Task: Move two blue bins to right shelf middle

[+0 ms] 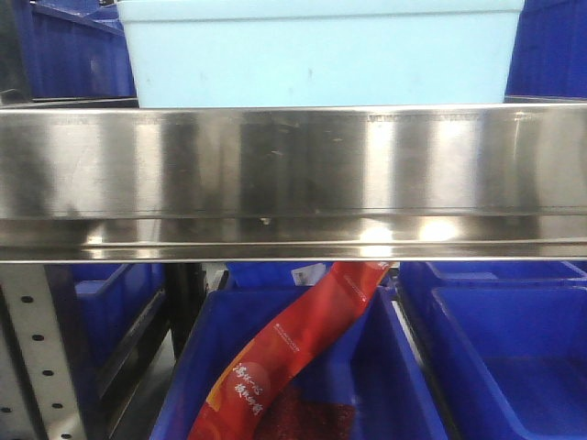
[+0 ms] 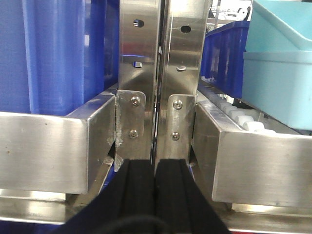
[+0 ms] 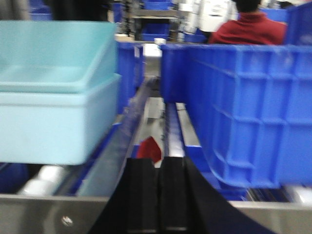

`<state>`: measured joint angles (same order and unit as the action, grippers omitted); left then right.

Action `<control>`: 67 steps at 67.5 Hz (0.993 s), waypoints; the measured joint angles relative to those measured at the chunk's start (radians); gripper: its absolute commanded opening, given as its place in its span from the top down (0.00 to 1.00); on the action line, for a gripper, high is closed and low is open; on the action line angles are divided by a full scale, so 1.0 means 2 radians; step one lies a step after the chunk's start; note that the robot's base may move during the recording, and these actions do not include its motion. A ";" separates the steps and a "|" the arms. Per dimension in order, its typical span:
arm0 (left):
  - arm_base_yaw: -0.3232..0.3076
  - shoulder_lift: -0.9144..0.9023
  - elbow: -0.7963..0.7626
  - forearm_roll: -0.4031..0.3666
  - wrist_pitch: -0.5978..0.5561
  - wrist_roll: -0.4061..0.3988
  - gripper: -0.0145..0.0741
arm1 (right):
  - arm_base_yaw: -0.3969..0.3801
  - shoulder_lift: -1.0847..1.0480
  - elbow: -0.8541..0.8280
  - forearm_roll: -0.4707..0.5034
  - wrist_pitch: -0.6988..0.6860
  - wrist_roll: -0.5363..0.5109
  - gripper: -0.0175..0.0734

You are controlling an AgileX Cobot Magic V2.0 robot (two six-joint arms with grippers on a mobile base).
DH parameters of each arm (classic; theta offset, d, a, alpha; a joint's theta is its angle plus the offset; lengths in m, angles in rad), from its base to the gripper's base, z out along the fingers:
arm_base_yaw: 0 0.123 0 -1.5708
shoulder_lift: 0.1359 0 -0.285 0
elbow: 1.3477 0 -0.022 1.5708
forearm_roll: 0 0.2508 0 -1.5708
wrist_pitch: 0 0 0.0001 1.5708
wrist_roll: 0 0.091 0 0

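Observation:
Two pale blue bins sit nested on the shelf's rollers, the upper bin [image 3: 48, 53] inside the lower bin [image 3: 53, 126]. The front view shows them as one pale bin [image 1: 316, 55] behind the steel rail [image 1: 293, 174]. In the left wrist view the pair [image 2: 278, 83] stands at the far right. My left gripper [image 2: 155, 163] is shut and empty, facing the steel uprights [image 2: 161, 73] left of the bins. My right gripper [image 3: 158, 163] is shut and empty, low at the shelf front, just right of the bins and not touching them.
A dark blue crate [image 3: 243, 107] stands on the shelf right of my right gripper. Another dark blue bin [image 2: 58, 48] fills the bay left of the uprights. Below the rail, dark blue bins [image 1: 514, 357] hold a red packet [image 1: 293, 348]. A person in red [image 3: 248, 27] is behind.

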<state>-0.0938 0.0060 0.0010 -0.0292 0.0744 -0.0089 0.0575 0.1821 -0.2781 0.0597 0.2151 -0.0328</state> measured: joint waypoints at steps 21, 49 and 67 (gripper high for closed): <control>0.000 0.000 0.000 0.000 0.000 0.000 0.96 | -0.010 -0.077 0.106 0.007 -0.019 0.000 0.99; 0.000 -0.001 0.000 0.000 0.000 0.000 0.96 | -0.011 -0.089 0.138 0.007 -0.045 -0.001 0.99; 0.000 -0.001 0.000 0.000 0.000 0.000 0.96 | -0.011 -0.089 0.138 0.007 -0.047 -0.001 0.99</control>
<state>-0.0938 0.0046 0.0010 -0.0292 0.0744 -0.0089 0.0360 0.0032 -0.0024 0.0745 0.1205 -0.0345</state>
